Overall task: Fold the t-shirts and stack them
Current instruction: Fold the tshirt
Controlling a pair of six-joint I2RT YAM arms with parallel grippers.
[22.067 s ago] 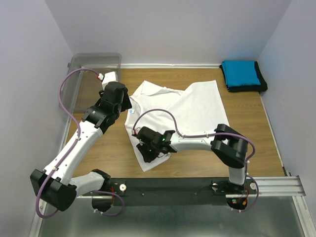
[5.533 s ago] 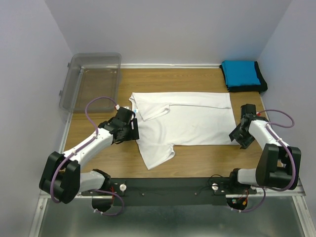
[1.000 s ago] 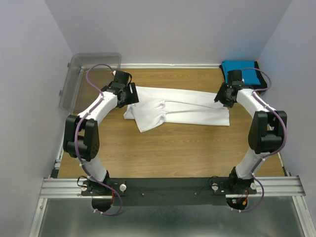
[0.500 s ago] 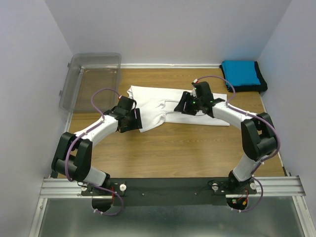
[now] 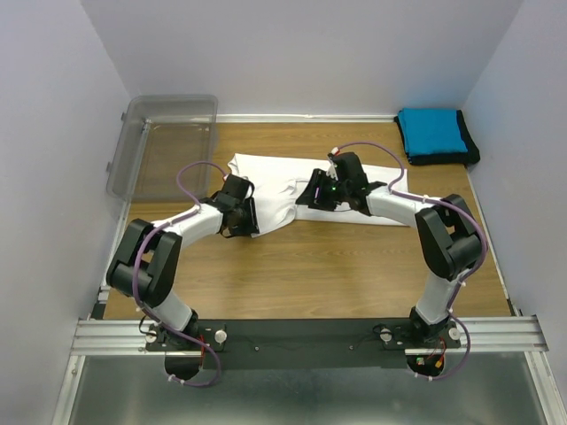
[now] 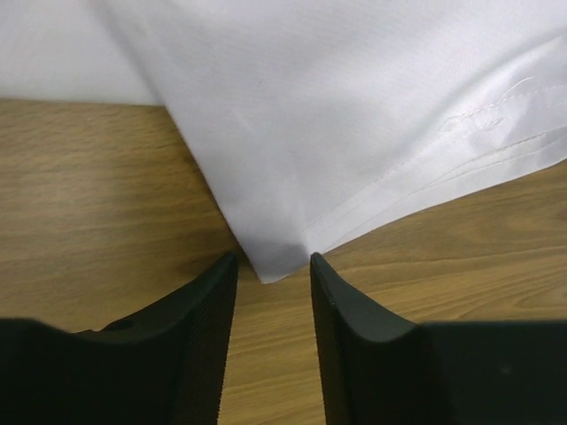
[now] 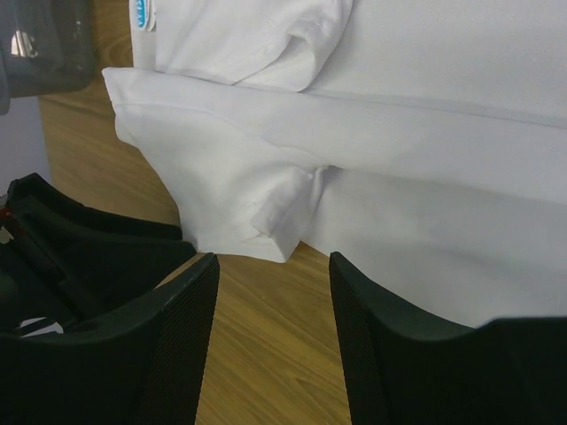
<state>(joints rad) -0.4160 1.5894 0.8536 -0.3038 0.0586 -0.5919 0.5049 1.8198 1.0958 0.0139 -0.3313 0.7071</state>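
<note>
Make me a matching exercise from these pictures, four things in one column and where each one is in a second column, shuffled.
Things:
1. plain white cloth t-shirt
2. bright blue folded cloth t-shirt
3. clear plastic bin
4. left arm's tool

Places:
A. far right corner of the wooden table
B. open, straddling a corner tip of the white t-shirt
C. far left corner of the table
D. lying across the middle of the table

Pairs: 1-D, 2-A, 3-C, 4-B
</note>
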